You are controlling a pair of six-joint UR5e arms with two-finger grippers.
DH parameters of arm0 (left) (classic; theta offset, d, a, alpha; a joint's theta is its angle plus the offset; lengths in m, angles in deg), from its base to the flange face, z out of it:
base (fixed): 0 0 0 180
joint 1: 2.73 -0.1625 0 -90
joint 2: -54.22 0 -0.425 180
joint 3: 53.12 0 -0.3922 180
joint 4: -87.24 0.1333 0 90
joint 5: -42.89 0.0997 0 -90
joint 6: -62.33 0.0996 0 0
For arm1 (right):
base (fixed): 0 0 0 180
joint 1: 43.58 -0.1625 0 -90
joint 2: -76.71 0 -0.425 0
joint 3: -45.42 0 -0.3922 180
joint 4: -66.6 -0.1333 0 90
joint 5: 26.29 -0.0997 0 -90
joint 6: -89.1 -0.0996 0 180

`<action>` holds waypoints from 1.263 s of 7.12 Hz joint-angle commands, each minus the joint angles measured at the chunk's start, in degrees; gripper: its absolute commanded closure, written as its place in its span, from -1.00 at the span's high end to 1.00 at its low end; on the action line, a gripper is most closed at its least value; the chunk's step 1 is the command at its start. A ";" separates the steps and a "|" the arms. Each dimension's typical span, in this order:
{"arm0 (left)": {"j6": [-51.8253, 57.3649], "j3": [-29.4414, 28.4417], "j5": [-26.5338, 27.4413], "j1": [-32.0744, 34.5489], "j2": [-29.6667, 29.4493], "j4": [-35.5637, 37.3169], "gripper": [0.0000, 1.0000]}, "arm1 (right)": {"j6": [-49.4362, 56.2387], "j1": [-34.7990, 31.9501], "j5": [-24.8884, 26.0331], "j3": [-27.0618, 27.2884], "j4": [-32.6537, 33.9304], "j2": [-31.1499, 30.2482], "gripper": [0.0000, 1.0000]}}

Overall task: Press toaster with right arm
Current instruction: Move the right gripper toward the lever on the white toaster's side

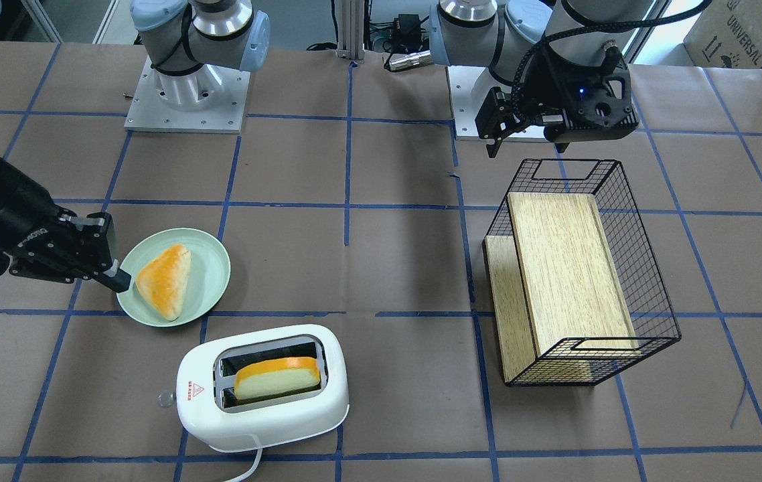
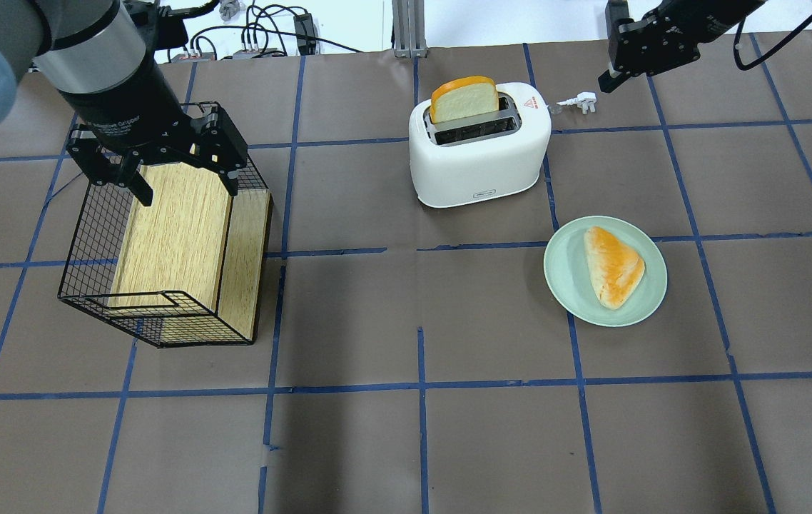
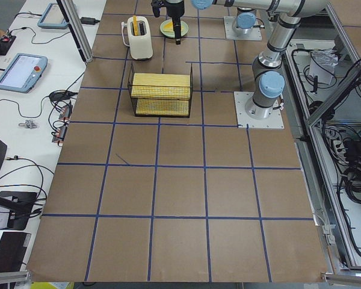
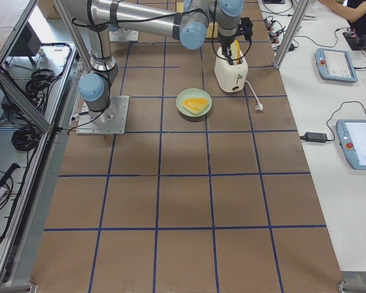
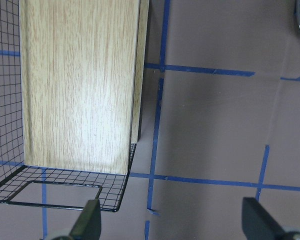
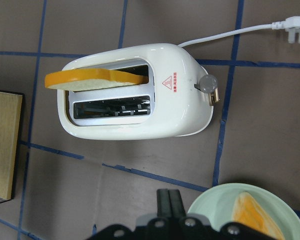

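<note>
The white toaster (image 1: 267, 395) stands on the table with a slice of bread (image 1: 277, 376) sticking up from one slot. Its clear knob lever (image 1: 166, 399) is at one end. The toaster also shows in the overhead view (image 2: 481, 150) and the right wrist view (image 6: 135, 120), its lever (image 6: 208, 84) at the right end there. My right gripper (image 1: 118, 280) is shut and empty, raised off to the lever side of the toaster and apart from it. In the right wrist view its fingers (image 6: 169, 200) are pressed together. My left gripper (image 2: 185, 187) is open over the wire basket.
A green plate (image 1: 217, 268) with a triangular bread piece (image 1: 165, 280) lies beside the toaster, under my right gripper in the front view. A black wire basket (image 2: 92, 285) holding a wooden board stands upright. The toaster's cord ends in a white plug (image 2: 581, 102).
</note>
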 commanded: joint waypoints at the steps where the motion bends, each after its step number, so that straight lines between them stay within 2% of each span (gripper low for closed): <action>1: 0.00 0.00 0.00 0.02 0.00 0.00 1.00 | 2.54 1.69 -4.02 -0.69 1.44 4.10 -0.88; 5: 0.00 0.00 0.00 0.02 0.00 0.00 1.00 | 2.11 1.34 -4.02 -0.69 10.31 13.42 -0.86; 7: 0.00 0.00 0.00 0.02 0.00 0.00 1.00 | 1.84 0.90 -4.02 -0.95 13.13 16.06 -0.86; 9: 0.00 0.00 0.00 0.02 0.00 0.09 1.00 | 1.49 -0.24 -3.93 -2.96 13.14 16.77 -0.85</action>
